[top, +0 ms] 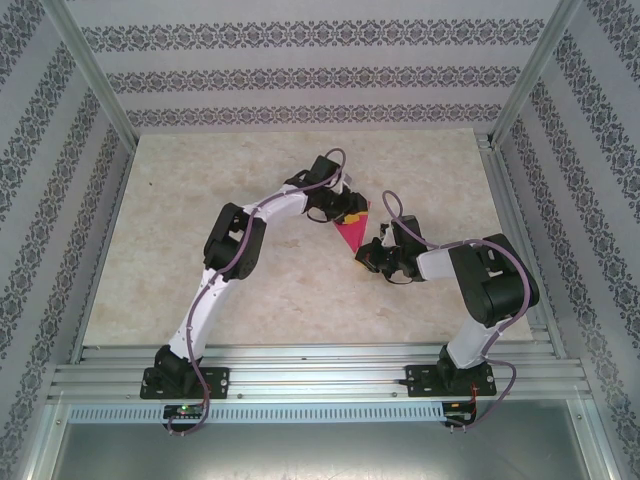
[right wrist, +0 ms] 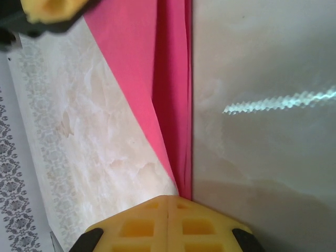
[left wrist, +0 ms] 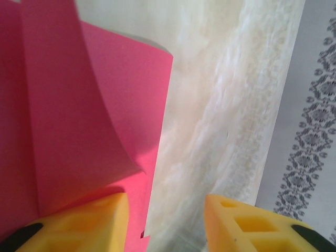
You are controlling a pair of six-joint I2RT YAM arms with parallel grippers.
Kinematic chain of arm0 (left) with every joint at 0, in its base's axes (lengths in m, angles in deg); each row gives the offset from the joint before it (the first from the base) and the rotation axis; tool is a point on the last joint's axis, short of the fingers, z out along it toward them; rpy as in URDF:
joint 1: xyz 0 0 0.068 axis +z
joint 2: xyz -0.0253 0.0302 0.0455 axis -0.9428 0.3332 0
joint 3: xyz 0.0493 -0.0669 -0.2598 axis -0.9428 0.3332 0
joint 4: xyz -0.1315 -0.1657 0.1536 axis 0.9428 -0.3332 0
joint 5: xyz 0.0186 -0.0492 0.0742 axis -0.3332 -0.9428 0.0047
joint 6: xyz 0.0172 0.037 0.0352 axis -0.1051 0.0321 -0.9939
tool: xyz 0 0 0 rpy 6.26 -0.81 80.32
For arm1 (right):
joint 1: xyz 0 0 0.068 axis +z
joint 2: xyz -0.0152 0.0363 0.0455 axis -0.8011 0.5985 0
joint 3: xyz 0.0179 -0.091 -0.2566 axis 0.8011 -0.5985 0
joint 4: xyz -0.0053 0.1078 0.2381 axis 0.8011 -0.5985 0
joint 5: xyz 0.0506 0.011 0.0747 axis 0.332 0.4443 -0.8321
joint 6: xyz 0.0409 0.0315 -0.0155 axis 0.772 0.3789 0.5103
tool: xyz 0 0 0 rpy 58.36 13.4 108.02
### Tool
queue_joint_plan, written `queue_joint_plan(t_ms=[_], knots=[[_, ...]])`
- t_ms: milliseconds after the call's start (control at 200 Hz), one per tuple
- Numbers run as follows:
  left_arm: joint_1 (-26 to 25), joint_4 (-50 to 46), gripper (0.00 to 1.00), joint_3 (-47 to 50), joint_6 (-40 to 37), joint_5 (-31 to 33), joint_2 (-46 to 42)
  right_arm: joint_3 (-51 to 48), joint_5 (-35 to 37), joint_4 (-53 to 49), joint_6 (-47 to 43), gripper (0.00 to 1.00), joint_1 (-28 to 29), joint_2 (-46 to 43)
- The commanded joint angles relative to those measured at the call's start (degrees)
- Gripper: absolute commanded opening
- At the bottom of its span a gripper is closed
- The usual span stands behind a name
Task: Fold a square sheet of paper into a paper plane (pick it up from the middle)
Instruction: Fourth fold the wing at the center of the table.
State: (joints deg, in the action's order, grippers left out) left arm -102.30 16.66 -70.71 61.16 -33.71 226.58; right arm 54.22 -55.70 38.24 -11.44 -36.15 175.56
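Observation:
The square sheet of paper [top: 351,231] is bright pink and folded into a narrow wedge with its point toward the near side. It lies mid-table between both grippers. My left gripper [top: 347,212] is at its wide far end. In the left wrist view it [left wrist: 165,202] stands open, one yellow finger [left wrist: 89,223] over the paper [left wrist: 68,131], where a flap curls up, the other over bare table. My right gripper [top: 366,256] is at the point. In the right wrist view its jaws [right wrist: 168,200] are shut, and the paper's tip [right wrist: 176,105] runs under the fingertips.
The tabletop [top: 250,290] is pale marble-patterned and bounded by aluminium rails [top: 320,365] at the near edge and patterned walls [top: 300,75] on three sides. Both arms reach in toward the middle, their elbows out to the sides.

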Motion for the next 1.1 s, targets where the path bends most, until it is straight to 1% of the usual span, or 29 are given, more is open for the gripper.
queue_joint_plan(t_ms=[0,50,110,175,250,275,330,420,515,659,724,804,899,959,1029,1099], knots=[[1.8,-3.1,0.45,-3.7,-1.0,3.2,3.7,-0.6,5.4,-6.8,-2.4,0.0,-1.0,2.0],[1.9,-3.5,0.45,-4.2,-1.4,3.8,3.7,-0.6,5.6,-6.9,-2.4,0.0,-1.0,2.2],[2.1,-4.1,0.37,-4.7,-0.7,2.5,3.8,-0.7,4.9,-6.2,-2.0,0.0,-1.2,2.1],[1.7,-4.7,0.39,-3.9,-1.4,3.3,2.8,-1.7,3.2,-2.9,-0.8,0.0,-1.3,-0.4],[1.2,-6.2,0.39,-3.8,-2.4,3.8,3.0,-0.1,1.7,-3.3,-1.0,0.0,-1.5,-4.0],[1.1,-6.6,0.39,-3.7,-2.4,3.6,3.2,0.9,1.5,-4.4,-1.2,0.0,-1.5,-5.0],[1.1,-5.8,0.38,-2.3,-2.0,3.5,2.8,3.6,3.7,-8.5,-3.1,0.0,-1.4,-7.7],[1.0,-4.0,0.38,-0.5,-1.4,3.8,1.6,7.7,5.2,-11.1,-4.3,0.0,-1.8,-8.7],[1.0,-3.6,0.39,-1.4,-0.9,3.4,1.6,13.9,3.9,-14.1,-5.9,0.0,-1.8,-4.0],[1.1,-4.4,0.39,-1.8,-1.2,3.6,1.7,18.3,3.3,-10.0,-3.5,0.0,-1.3,3.8],[1.0,-4.1,0.38,-1.2,-1.1,3.6,1.7,20.3,2.3,-9.5,-2.5,0.0,-1.2,6.1],[1.0,-3.6,0.39,-0.5,-0.8,3.3,1.6,22.3,3.4,-10.9,-3.3,0.0,-0.6,7.8],[1.0,-3.6,0.39,-0.3,-1.0,3.1,1.6,22.6,3.3,-9.8,-3.3,0.0,-0.2,9.6],[1.0,-3.7,0.39,-0.1,-1.0,3.2,1.5,24.3,3.8,-13.3,-4.2,0.0,-0.2,11.5],[1.0,-3.5,0.39,0.0,-1.0,3.2,1.5,23.3,4.1,-11.2,-4.0,0.0,0.1,12.5],[1.0,-3.2,0.39,0.1,-0.9,3.1,1.6,23.8,4.8,-13.6,-4.9,0.0,0.2,14.0]])
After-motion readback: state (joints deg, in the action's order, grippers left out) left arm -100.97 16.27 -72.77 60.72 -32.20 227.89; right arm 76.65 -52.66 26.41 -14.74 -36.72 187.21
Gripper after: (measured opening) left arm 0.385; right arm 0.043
